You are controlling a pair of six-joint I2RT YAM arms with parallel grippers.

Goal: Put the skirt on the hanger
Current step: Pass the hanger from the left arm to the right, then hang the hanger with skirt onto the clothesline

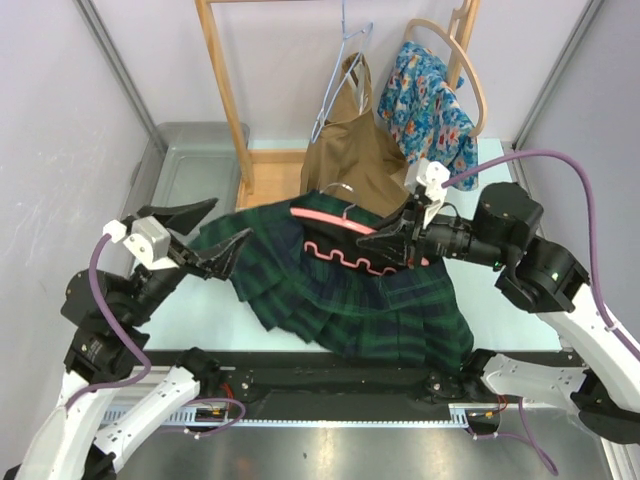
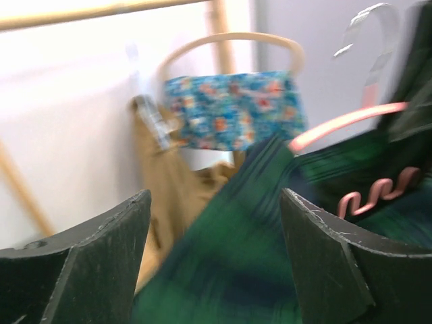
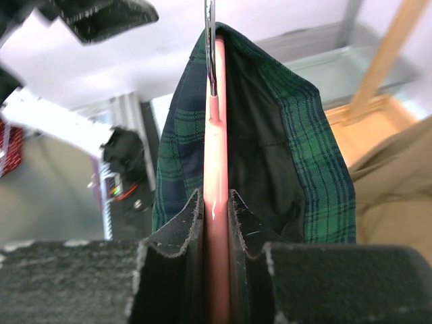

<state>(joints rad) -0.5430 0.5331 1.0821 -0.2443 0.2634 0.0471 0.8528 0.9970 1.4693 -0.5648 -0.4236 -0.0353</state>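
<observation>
Skirt (image 1: 340,300) of green plaid drapes over the pink hanger (image 1: 325,217) and onto your counter (image 1: 215,312); your right jaws clamp the hanger's bar, your left jaws stand apart beside the cloth.

**A:** How much of the skirt (image 2: 229,270) does the left wrist view give?

**B:** Only a green smear, with the plaid blurred away. The hanger (image 2: 344,121), the floral garment (image 2: 233,111) and the tan garment (image 2: 162,182) are soft too. The left end effector (image 2: 216,196) has its fingers (image 2: 101,263) cut by the lower edge.

**A:** And from above?

**B:** The right end effector (image 1: 385,240) covers part of the hanger. The wooden rack (image 1: 225,90) runs off the top edge.

**A:** The right wrist view?

**B:** The hanger's hook leaves by the top edge and its bar by the bottom. The skirt's inner side is too dark to read.
</observation>
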